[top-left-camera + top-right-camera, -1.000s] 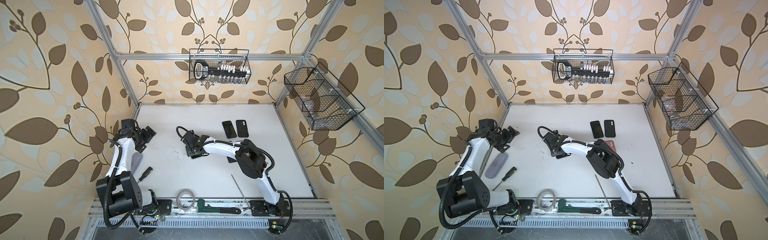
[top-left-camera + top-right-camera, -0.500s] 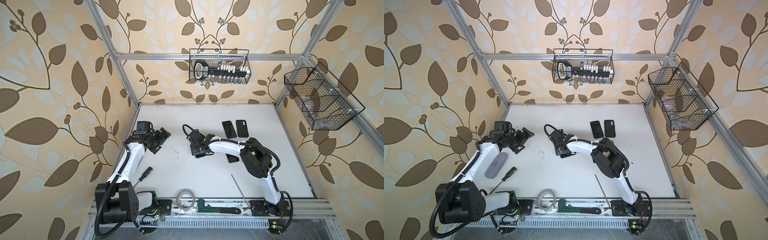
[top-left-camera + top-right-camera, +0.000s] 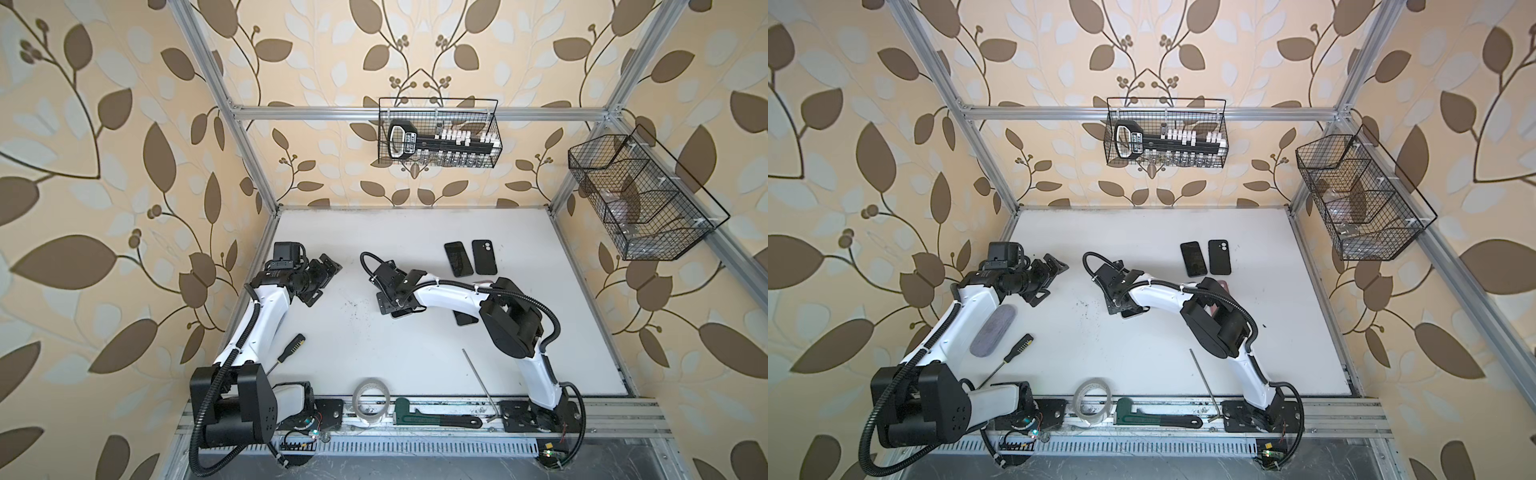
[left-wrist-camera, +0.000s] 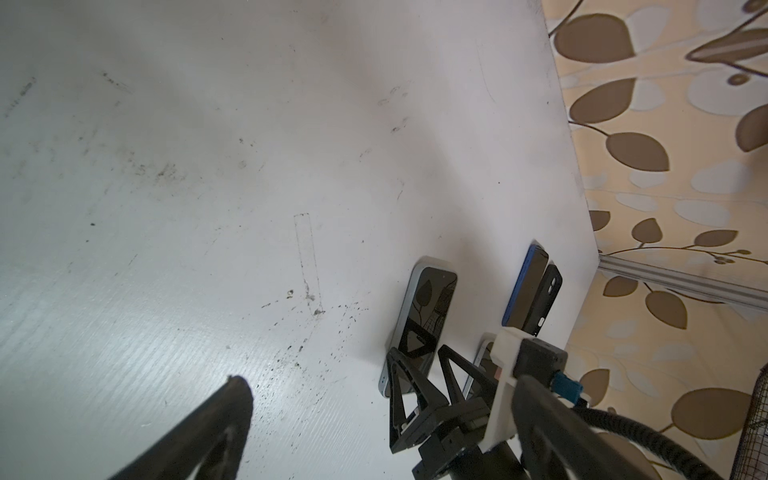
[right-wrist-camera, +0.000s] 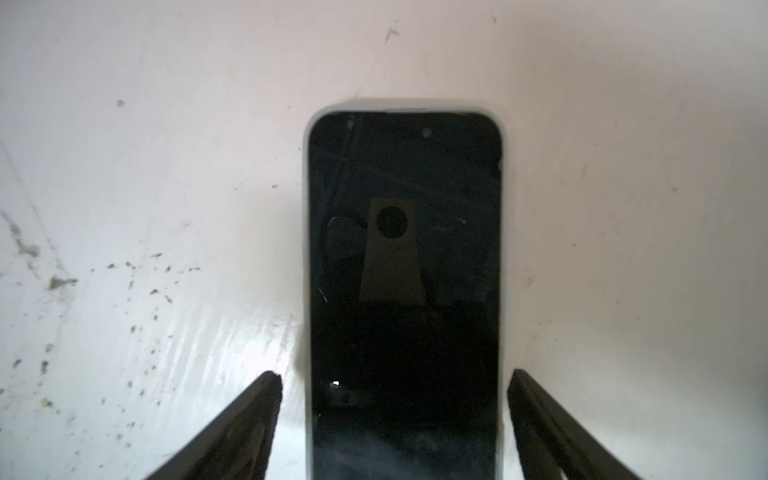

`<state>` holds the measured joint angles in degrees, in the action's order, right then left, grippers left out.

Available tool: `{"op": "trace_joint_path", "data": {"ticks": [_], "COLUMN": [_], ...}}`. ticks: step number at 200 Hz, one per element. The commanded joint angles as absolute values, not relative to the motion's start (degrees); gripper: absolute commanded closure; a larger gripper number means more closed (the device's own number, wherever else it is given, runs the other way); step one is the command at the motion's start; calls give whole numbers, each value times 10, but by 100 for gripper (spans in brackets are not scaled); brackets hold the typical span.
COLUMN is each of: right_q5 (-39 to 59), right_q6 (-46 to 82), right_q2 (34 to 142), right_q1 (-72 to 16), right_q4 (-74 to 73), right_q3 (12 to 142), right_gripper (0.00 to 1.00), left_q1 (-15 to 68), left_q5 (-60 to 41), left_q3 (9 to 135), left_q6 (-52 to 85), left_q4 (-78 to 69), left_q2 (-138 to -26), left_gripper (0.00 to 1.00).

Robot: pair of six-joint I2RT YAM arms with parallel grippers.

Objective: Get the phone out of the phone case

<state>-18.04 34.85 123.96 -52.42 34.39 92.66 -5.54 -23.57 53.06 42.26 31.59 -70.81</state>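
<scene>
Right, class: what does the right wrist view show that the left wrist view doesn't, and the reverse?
Right wrist only: the cased phone seen head-on, the camera mirrored in its screen. Left wrist only: a blue phone, a black case beside it, the wallpaper. Both: the cased phone flat on the white table, the right fingers open either side of it.

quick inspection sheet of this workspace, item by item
surface: white table, scuffed, dark specks
job's things: cased phone flat, screen up; blue phone and black case side by side farther back
clutter: screwdriver, tape roll, wrench, metal rod near the front; grey pad at the left edge
grippers: left gripper open, holding nothing; right gripper open, straddling the cased phone, gaps both sides
cables: black conduit looped along each arm
surroundings: back basket with tools, side basket, aluminium frame, leaf wallpaper
</scene>
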Motion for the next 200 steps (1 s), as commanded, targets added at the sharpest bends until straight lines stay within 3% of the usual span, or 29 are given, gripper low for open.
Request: {"op": "trace_joint_path", "data": {"ticks": [1, 91, 200], "right_q5": [-194, -179, -142], "right_q6": [353, 352, 346], "right_q2": [1260, 1278, 1261], "right_q1": [-527, -520, -507], "right_q4": [367, 375, 344], "right_q3": [943, 946, 917], "right_gripper": [13, 11, 34], "left_q1": [-49, -49, -49], "left_q5": [-233, -232, -237], "left_q3": [527, 527, 523], "left_q6": [426, 423, 426], "left_q4": [311, 309, 303], "left_q2": [-701, -705, -707], "left_gripper": [1, 1, 1]}}
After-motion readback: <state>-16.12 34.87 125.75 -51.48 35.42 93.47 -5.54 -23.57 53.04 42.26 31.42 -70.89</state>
